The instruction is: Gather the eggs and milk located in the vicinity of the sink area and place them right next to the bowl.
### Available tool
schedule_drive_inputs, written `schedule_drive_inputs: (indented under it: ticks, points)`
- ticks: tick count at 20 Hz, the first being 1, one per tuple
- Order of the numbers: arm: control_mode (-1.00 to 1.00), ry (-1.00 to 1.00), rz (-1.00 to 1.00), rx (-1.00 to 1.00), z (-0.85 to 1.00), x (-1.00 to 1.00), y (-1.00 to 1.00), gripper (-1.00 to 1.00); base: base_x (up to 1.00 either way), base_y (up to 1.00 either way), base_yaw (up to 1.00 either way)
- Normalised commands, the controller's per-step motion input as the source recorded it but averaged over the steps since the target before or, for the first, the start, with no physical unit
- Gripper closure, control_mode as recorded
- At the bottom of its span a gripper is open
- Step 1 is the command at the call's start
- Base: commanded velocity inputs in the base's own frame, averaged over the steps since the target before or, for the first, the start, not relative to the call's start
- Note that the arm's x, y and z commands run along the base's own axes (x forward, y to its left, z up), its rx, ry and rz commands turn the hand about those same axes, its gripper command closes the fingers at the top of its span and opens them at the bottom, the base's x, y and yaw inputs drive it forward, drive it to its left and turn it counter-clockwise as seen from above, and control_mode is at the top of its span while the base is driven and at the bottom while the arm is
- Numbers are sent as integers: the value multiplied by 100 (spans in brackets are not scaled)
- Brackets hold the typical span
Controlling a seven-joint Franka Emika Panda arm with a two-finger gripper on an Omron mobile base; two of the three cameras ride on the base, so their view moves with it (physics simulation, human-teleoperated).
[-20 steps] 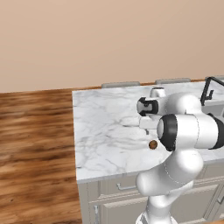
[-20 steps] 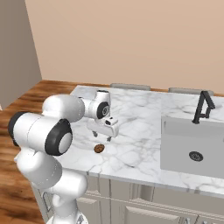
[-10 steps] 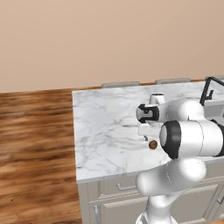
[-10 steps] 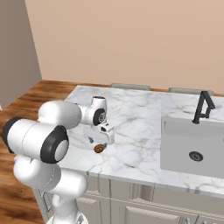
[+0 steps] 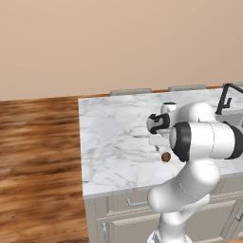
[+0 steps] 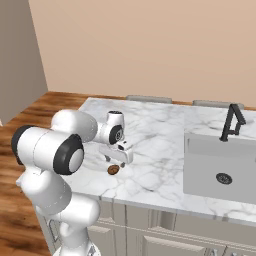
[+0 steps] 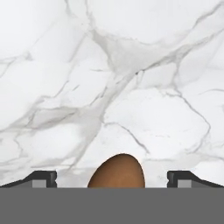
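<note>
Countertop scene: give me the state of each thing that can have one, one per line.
Brown egg: lying on the marble counter, between the claw's fingertips, not gripped.
Claw: open, low over the egg.
Sink: nothing visible inside, drain uncovered.
Faucet: no water running.

Two rear base views; close downward hand view

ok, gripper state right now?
Gripper: open, holding nothing; the brown egg lies on the counter between its fingertips.
</note>
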Motion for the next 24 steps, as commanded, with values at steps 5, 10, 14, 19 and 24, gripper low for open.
schedule_drive_inputs:
  ticks: [5, 10, 14, 19, 24]
  points:
    - [-100, 1, 0, 0, -13, -10, 0, -100, 0, 0, 0]
    - [-100, 1, 0, 0, -13, -21, 0, -100, 0, 0, 0]
    - [-100, 0, 0, 0, -8, -5, 0, -100, 0, 0, 0]
    - [-100, 0, 0, 0, -14, 0, 0, -100, 0, 0, 0]
    - [-100, 1, 0, 2, -23, 0, 0, -100, 0, 0, 0]
